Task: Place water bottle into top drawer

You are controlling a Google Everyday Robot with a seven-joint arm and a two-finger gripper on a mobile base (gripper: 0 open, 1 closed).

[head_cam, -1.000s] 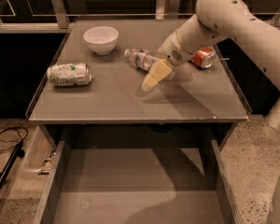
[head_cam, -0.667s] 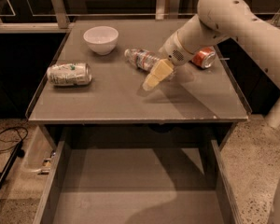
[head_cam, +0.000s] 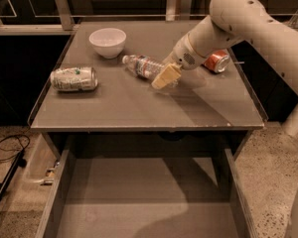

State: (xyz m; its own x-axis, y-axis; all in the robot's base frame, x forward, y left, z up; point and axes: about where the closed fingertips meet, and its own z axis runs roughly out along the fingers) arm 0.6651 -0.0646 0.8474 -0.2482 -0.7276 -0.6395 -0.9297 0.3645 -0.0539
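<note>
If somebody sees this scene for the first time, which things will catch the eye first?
The big white arm reaches in from the right, and its gripper is low over the table, at one end of the water bottle lying on its side. In front, the top drawer stands pulled open. A white bowl stands back left, and a silver-green can lies at the left.

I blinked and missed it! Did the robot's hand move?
No. The gripper stays by the water bottle lying on the table, just as far from the white bowl as before.
</note>
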